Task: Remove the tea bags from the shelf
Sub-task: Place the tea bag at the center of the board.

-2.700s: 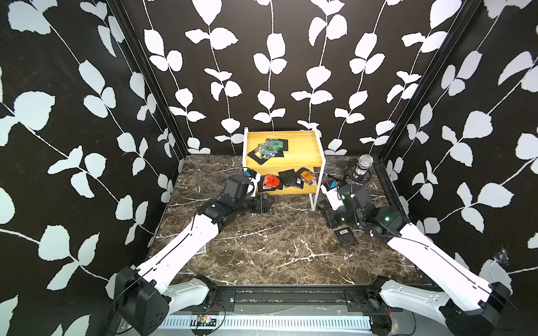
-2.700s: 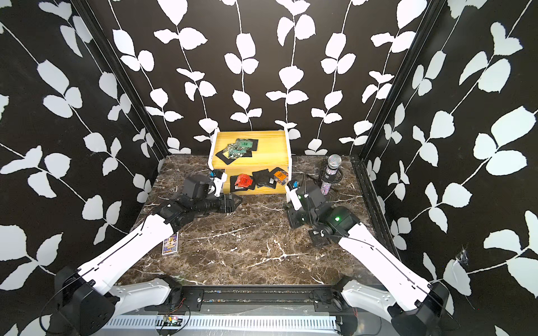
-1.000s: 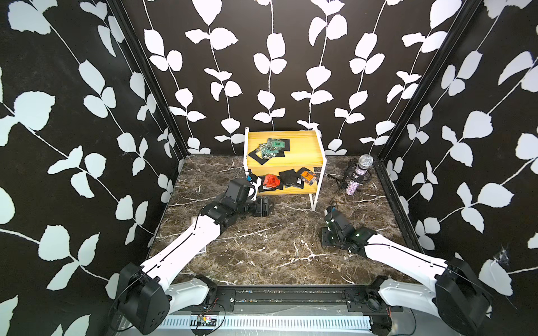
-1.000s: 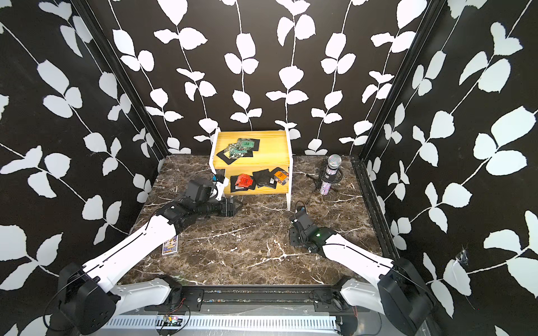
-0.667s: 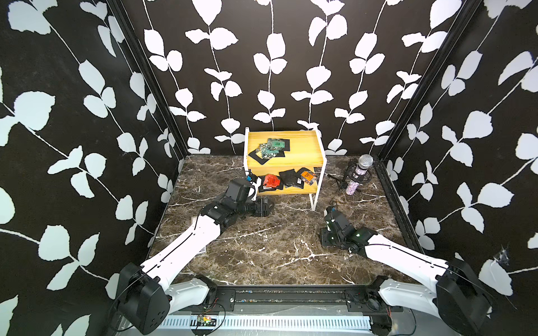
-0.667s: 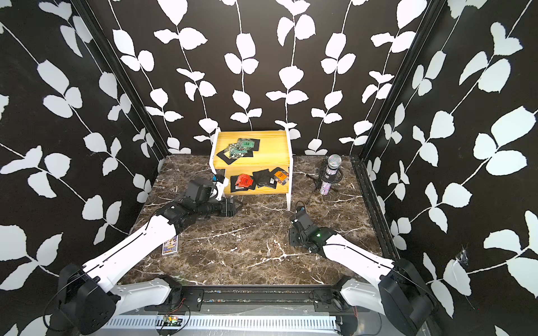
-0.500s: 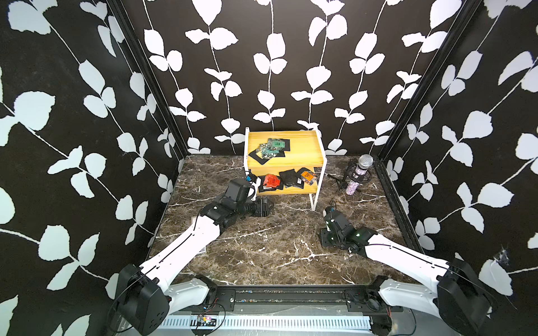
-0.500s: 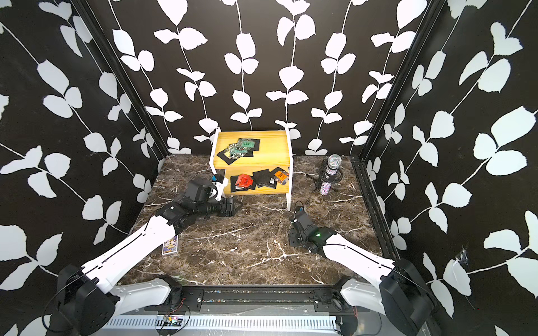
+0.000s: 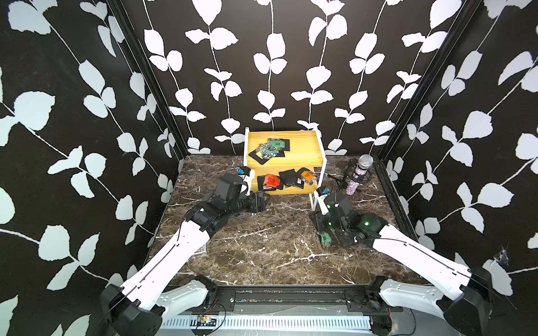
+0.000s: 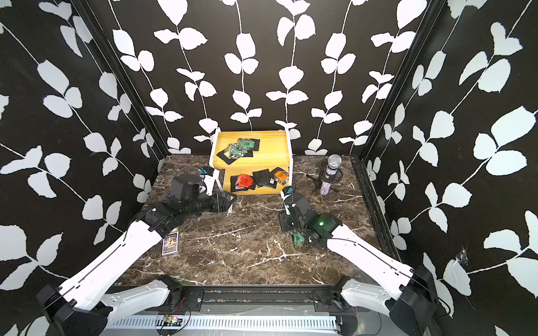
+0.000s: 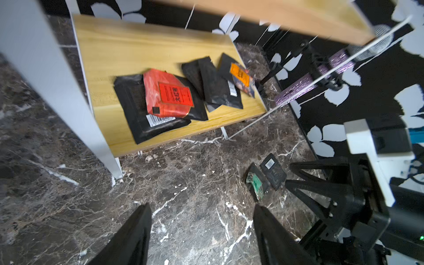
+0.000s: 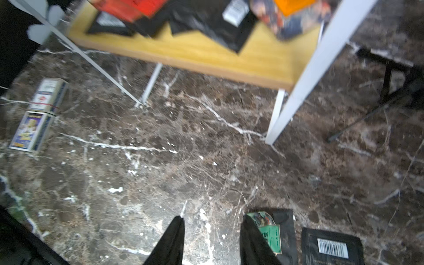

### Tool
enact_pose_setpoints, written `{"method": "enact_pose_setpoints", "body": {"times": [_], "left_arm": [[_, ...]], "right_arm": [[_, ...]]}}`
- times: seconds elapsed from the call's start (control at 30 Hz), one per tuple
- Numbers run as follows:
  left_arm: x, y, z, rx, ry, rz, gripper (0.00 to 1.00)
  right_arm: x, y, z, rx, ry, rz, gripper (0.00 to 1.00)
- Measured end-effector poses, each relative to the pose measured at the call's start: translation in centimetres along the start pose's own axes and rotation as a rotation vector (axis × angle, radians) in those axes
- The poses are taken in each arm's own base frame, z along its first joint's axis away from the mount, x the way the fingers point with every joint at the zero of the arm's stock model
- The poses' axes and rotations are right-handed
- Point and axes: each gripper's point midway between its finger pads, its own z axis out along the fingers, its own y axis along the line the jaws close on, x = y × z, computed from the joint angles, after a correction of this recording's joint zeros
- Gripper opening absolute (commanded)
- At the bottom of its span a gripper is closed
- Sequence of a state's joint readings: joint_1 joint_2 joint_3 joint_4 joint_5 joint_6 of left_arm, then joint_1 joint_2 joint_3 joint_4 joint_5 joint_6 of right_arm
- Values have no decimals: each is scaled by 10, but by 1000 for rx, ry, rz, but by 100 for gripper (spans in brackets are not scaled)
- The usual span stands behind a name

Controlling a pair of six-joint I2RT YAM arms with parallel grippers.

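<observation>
In both top views the shelf (image 9: 304, 145) (image 10: 273, 145) stands at the back of the marble tabletop (image 9: 262, 256) (image 10: 233, 256). A cluster of tea bags (image 9: 269, 148) (image 10: 240, 147) lies on its upper board. More lie on the lower board, a red tea bag (image 9: 270, 181) (image 10: 243, 180) among them. The left hand (image 9: 262, 200) (image 10: 230, 201) hovers by the shelf's front left leg. The right hand (image 9: 318, 228) (image 10: 286, 227) is down near the front right leg, with a green tea bag (image 9: 325, 239) (image 10: 297, 238) on the tabletop just beside it. A glittery microphone (image 9: 359, 174) stands further right.

From the left wrist, the left hand (image 11: 202, 231) has its fingers spread wide over bare marble, gripping nothing. The red tea bag (image 11: 169, 94) lies ahead on the lower board, overlapping black ones.

From the right wrist, the right hand (image 12: 212, 243) is partly open and empty, with bare tabletop between its fingers. The green tea bag (image 12: 271, 234) lies just beside one finger. A barcode tea bag (image 12: 331, 249) lies flat next to that, both off the shelf. Two printed cards (image 12: 36, 114) lie well apart from them.
</observation>
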State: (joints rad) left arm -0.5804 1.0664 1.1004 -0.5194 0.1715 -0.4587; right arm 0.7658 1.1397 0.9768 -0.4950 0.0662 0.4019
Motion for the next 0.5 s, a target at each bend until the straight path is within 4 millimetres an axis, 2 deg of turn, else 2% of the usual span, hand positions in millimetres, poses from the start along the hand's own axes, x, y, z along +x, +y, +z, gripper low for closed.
{"method": "enact_pose_setpoints", "body": {"times": [0.27,0.5], "left_arm": [[-27,-12,-27,-4,-60,30,65],[-58,-28,-48,3,-115,58,66]], "right_arm": [[-57,34,-25,-123,-73,-26,48],[-96,45,-48,-160,-110,-30,48]]}}
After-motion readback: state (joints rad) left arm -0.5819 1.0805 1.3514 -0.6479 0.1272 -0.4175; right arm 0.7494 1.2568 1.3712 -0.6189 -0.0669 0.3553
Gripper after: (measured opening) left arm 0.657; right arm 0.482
